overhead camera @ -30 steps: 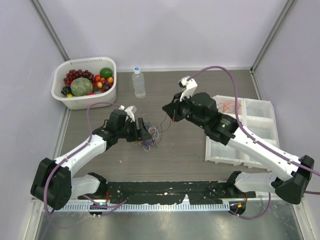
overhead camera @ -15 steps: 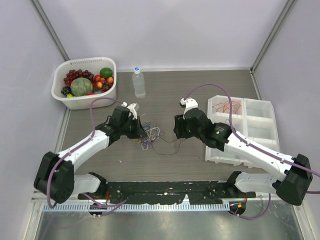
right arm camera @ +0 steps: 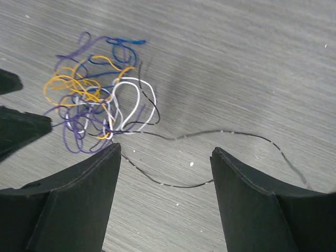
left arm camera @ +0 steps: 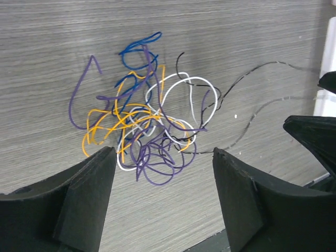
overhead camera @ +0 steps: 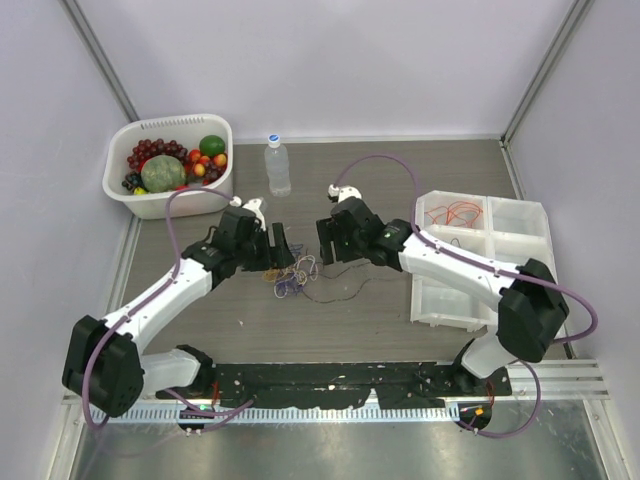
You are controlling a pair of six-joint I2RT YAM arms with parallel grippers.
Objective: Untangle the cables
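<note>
Grey table [overhead camera: 380, 320], cables [left arm camera: 148, 122] knotted — strands distinguishable by colour, left hand [left arm camera: 163, 152], right hand [right arm camera: 165, 148] both agape.

The left arm [overhead camera: 160, 295] and right arm [overhead camera: 455, 270] are built alike, with smooth white link shells set between chunky black joint housings. Each ends in a black wrist block topped by a small white camera mount [overhead camera: 345, 192]. A thick mauve hose [overhead camera: 390, 162] runs in a loose loop along each arm, and the fingers [left arm camera: 86, 197] are matt black, broad wedge-shaped slabs with flat inner faces and bevelled edges.
</note>
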